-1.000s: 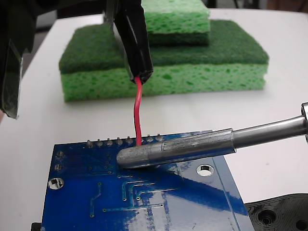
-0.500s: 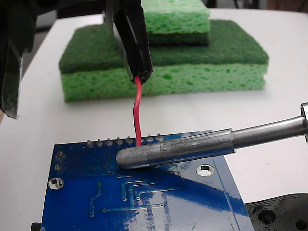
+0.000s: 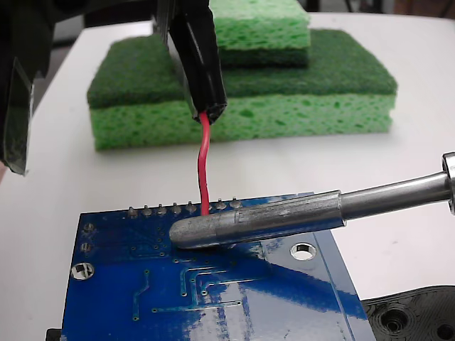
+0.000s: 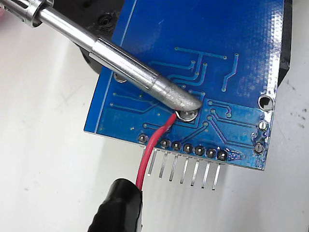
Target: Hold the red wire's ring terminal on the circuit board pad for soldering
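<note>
- Rising from the circuit board (image 4: 203,58), the red wire (image 3: 203,167) is held by its black sleeve (image 3: 201,67); how the gripper's jaws stand cannot be told.
- The ring terminal (image 4: 187,114) is laid flat on the board, touched by the soldering iron tip (image 4: 181,99).
- Green sponges (image 3: 284,92) are seen behind.

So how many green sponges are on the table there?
2, stacked behind the blue circuit board in the fixed view: a large sponge below, a smaller sponge on top, its top cut off by the frame. More may lie out of view.

Glossy black, tapering fingers (image 3: 200,64), dark blurred body at the left edge.
</note>
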You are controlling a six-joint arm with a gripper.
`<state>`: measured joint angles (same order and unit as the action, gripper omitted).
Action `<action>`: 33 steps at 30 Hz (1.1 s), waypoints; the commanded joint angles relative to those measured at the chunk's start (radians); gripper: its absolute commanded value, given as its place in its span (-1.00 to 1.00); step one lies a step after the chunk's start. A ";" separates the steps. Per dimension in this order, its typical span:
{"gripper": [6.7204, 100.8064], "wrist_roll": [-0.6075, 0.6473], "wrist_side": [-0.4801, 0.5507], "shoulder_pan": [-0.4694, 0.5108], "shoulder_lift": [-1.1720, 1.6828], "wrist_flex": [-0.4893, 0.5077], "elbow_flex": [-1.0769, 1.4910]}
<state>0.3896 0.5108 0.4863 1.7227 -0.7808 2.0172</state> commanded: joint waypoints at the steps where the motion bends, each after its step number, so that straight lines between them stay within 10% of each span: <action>1: 0.99 0.000 -0.003 0.000 0.009 0.002 -0.005; 33: 0.99 -0.081 -0.055 -0.032 0.138 0.021 0.044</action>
<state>0.3099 0.4817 0.4556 1.8469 -0.7609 2.0663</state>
